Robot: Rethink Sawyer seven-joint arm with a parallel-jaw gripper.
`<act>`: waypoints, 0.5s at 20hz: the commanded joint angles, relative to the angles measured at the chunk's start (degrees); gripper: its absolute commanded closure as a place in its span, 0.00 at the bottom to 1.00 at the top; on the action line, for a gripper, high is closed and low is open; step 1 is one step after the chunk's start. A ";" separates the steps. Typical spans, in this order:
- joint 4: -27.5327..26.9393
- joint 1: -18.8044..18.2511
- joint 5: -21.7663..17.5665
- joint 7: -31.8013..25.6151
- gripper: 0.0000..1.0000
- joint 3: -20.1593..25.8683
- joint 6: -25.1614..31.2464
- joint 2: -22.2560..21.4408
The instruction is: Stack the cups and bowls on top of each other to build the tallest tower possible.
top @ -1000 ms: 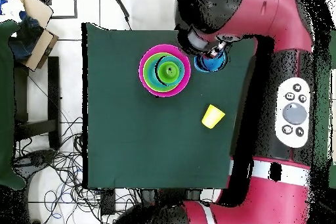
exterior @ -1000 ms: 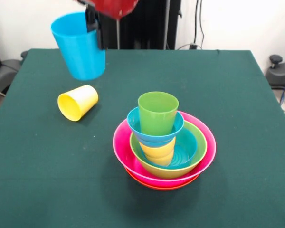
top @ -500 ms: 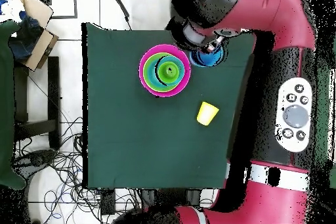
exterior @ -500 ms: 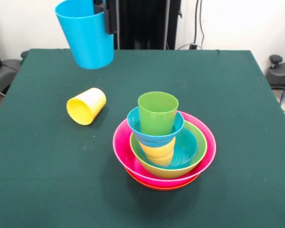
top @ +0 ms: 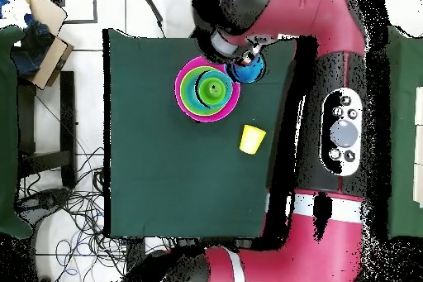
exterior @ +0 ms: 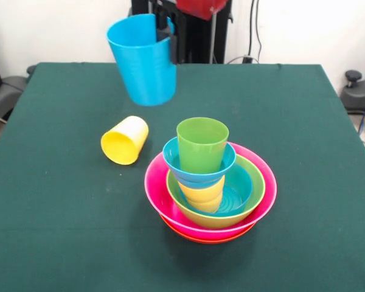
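Note:
My gripper (exterior: 167, 33) is shut on the rim of the light blue cup (exterior: 143, 59) and holds it upright in the air, above and left of the tower; in the overhead view the cup (top: 247, 69) is just right of the tower. The tower (exterior: 210, 182) has an orange bowl (exterior: 201, 236) at the bottom, then the pink bowl (exterior: 260, 201), the lime green bowl (exterior: 250, 198), the squat yellow-orange cup (exterior: 202, 194), a blue bowl (exterior: 173, 161) and the green cup (exterior: 202, 145) on top. The yellow cup (exterior: 125, 140) lies on its side left of the tower.
The green table (exterior: 61, 231) carries everything. A cardboard box (top: 41, 35) stands beyond the table's edge in the overhead view. The red arm (top: 330, 55) spans that view's right side.
The gripper has carried the light blue cup to the right, toward the tower. The yellow cup has rolled right, closer to the tower.

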 commanded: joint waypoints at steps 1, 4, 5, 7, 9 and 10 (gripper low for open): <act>1.32 1.96 -0.49 4.31 1.00 -0.08 -0.41 3.22; 0.91 2.15 -0.54 4.58 1.00 -0.24 -0.80 3.68; 0.75 2.26 -0.54 4.63 1.00 -0.24 -0.80 3.85; 0.58 2.54 -0.43 5.05 1.00 -0.30 -0.68 3.86; 0.50 2.81 -0.27 5.38 1.00 -0.34 -0.26 3.86; 0.38 2.90 -0.24 5.43 1.00 -0.34 -0.06 3.90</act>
